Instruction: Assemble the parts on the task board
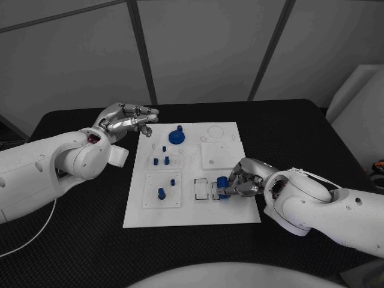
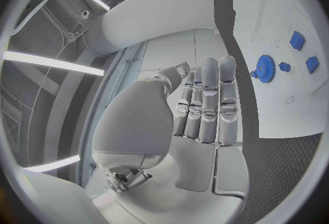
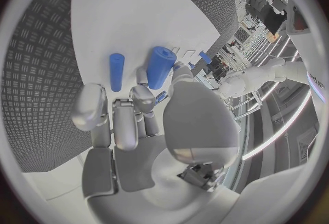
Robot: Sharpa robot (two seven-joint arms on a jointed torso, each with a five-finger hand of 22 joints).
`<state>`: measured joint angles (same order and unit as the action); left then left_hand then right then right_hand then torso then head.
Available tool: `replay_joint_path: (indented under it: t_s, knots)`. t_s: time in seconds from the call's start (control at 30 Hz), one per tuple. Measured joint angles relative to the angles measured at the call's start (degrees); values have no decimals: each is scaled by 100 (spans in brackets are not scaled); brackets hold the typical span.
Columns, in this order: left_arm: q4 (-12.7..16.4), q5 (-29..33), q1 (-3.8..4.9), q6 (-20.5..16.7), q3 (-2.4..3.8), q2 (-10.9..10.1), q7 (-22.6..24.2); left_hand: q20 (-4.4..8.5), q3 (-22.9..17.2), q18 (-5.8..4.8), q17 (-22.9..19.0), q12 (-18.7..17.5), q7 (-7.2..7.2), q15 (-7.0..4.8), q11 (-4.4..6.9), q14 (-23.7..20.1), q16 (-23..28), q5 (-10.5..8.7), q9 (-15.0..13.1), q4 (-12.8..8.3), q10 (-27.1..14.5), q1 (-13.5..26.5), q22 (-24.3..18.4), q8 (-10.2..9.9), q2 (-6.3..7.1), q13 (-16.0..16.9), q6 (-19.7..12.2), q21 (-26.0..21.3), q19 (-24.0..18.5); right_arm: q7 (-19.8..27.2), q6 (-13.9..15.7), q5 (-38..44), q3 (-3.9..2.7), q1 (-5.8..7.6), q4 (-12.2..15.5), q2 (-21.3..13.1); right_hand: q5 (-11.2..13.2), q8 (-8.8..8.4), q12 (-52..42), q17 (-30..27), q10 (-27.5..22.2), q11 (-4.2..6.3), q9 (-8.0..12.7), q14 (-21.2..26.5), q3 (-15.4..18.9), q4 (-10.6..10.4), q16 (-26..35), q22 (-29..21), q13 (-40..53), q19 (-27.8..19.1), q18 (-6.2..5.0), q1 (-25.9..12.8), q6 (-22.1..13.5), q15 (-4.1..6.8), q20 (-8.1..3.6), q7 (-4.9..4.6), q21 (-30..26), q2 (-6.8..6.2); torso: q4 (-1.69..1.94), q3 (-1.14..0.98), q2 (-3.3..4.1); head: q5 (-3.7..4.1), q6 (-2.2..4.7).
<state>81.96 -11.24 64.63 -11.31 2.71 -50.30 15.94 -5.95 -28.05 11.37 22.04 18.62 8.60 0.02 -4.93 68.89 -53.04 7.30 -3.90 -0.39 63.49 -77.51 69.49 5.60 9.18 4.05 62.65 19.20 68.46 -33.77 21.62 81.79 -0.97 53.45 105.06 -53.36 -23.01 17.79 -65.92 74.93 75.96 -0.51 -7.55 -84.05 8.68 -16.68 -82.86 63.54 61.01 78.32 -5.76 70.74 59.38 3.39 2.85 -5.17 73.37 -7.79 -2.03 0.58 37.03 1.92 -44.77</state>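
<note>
Right silver hand (image 1: 242,179): over the near right part of the flat white task board (image 1: 192,213), fingers curled around a stubby blue plastic cylinder (image 3: 160,66), held on its side at the board's small clear frames. Slimmer blue peg (image 3: 117,71): just beside that cylinder, apart from the fingers. Left silver hand (image 1: 127,120): at the board's far left corner, fingers straight and side by side, holding nothing. Blue toothed gear (image 1: 176,137): on the board, near the left hand, untouched.
</note>
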Motion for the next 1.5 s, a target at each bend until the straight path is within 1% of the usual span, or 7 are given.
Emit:
replay_joint_path:
  t_s: [0.23, 0.43, 0.57, 0.67, 0.83, 1.2, 1.5]
  knots:
    - [6, 1, -1, 8, 0, -10, -7, 0, 0, 0, -6, 24, 0, 0, 0, 0, 23, 0, 0, 0, 0, 0, -5, 0, 0, 0, 0, 0, 0, -67, 9, 35, -15, 17, -61, 63, -118, 63, -56, 0, 0, 0, -6, 0, 8, -8, -27, 55, 80, 21, 0, 76, 2, 0, -21, -1, 48, 76, 5, 0, 6, -1, -27]
    - [8, 2, -1, 17, 0, -21, -18, 0, 0, 0, -6, 23, 0, 0, 0, 0, 23, 0, 0, 0, 0, 0, -5, 0, 0, 0, 0, 0, 0, -104, 114, 47, -13, 12, -34, 52, -518, 165, -201, -1, 95, 52, -17, 0, -39, 40, -132, 220, 286, 76, -1, 348, 24, -1, -31, 32, 175, 276, 1, 0, 6, -18, -46]
    - [10, 3, -2, 23, 0, -26, -26, 0, 0, 0, -6, 23, 0, 0, 0, 0, 23, 0, 0, 0, 0, 0, -4, 0, 0, 0, 0, 0, 0, -128, 244, 30, 1, -3, 55, -27, -624, 212, -343, -1, 158, 72, -15, 12, -97, 98, -198, 358, 450, 133, -1, 538, 17, 12, -47, 49, 269, 351, -5, -4, 3, -24, -52]
    - [10, 3, -3, 26, 0, -35, -31, 0, 0, 0, -6, 23, 0, 0, 0, 0, 23, 0, 0, 0, 0, 0, -4, 0, 0, 0, 0, 0, 0, -134, 386, -55, 10, -15, 145, -87, -699, 239, -390, -1, 206, 82, -15, 1, -115, 81, -233, 450, 541, 167, 91, 619, 31, 42, -62, 36, 325, 389, -8, -4, -1, -25, -53]
    - [8, 4, -5, 32, 0, -38, -40, 0, 0, 0, -6, 23, 0, 0, 0, 0, 23, 0, 0, 0, 0, 0, -4, 0, 0, 0, 0, 0, 0, -124, 685, -388, 11, -16, 299, -168, -832, 239, -418, -1, 237, 113, -14, 0, -170, 57, -262, 505, 594, 187, 91, 635, 31, 42, -61, 35, 351, 405, -9, -4, -3, -28, -53]
    - [8, 5, -7, 60, -1, -41, -66, 0, 0, 0, -6, 23, 0, 0, 0, 0, 23, 0, 0, 0, 0, 0, -12, 0, 0, 0, 0, -22, 0, -11, 1211, -1099, 7, -13, 511, -170, -894, 239, -478, -2, 278, 113, -10, 1, -190, 37, -293, 638, 677, 247, 90, 673, 30, 41, -82, 36, 445, 442, -7, 1, 2, -42, -32]
    - [5, 6, -9, 77, -2, -26, -76, 0, 0, -1, -10, 23, 0, 0, 0, 0, 23, 0, 0, 0, 0, 0, -12, 0, 0, 0, 0, -22, 0, 63, 1211, -1309, 5, -12, 396, 170, -894, 239, -499, -2, 299, 133, -10, 21, -189, 37, -313, 672, 693, 247, 90, 673, 46, 61, -82, 21, 466, 442, 6, -1, 13, -55, -58]
